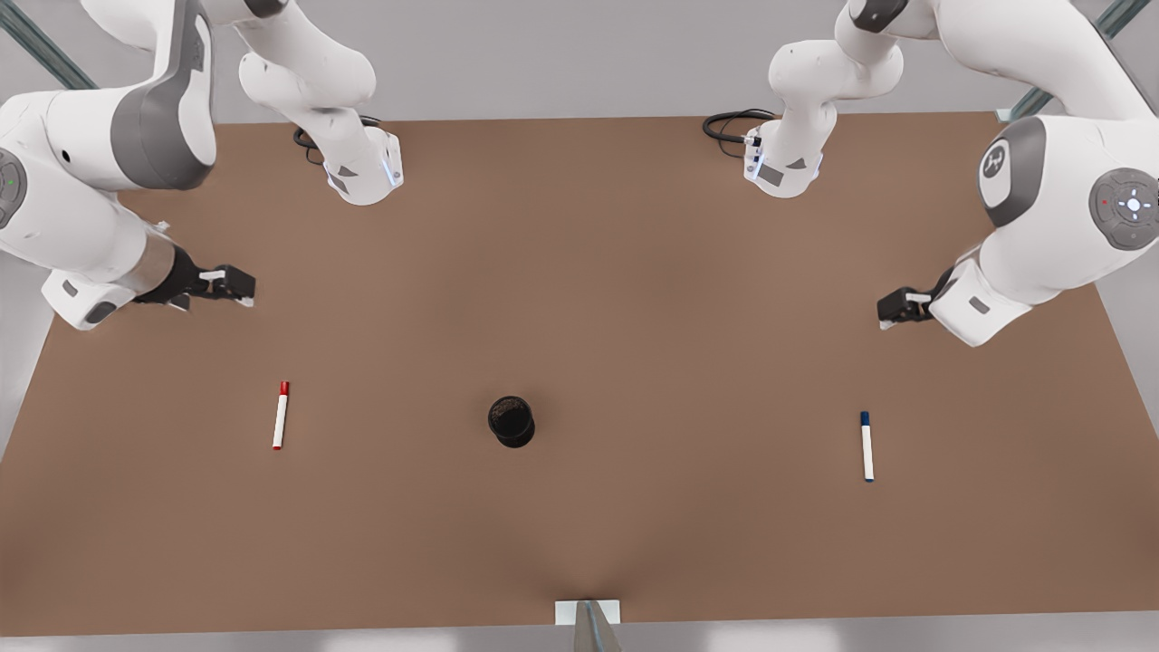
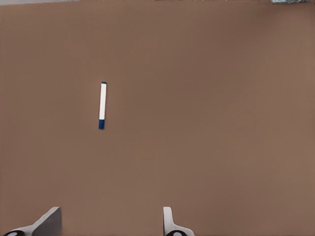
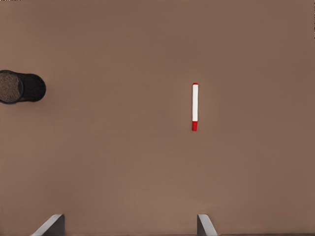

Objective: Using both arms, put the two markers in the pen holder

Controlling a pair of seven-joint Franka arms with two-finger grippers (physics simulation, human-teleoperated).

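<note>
The red-capped marker (image 1: 281,415) (image 3: 195,106) lies flat on the brown table at the front view's left. The blue-capped marker (image 1: 866,445) (image 2: 102,105) lies flat at the front view's right. Between them stands the black pen holder (image 1: 512,420) (image 3: 20,87), upright with its mouth up. My right gripper (image 1: 240,285) (image 3: 129,225) hovers open above the table, behind the red marker and apart from it. My left gripper (image 1: 892,312) (image 2: 109,223) hovers open behind the blue marker, holding nothing.
The two arm bases (image 1: 362,167) (image 1: 783,163) stand at the table's far edge with black cables beside them. A small white bracket (image 1: 587,614) sits at the middle of the near edge. Bare brown table (image 1: 688,362) surrounds the markers and holder.
</note>
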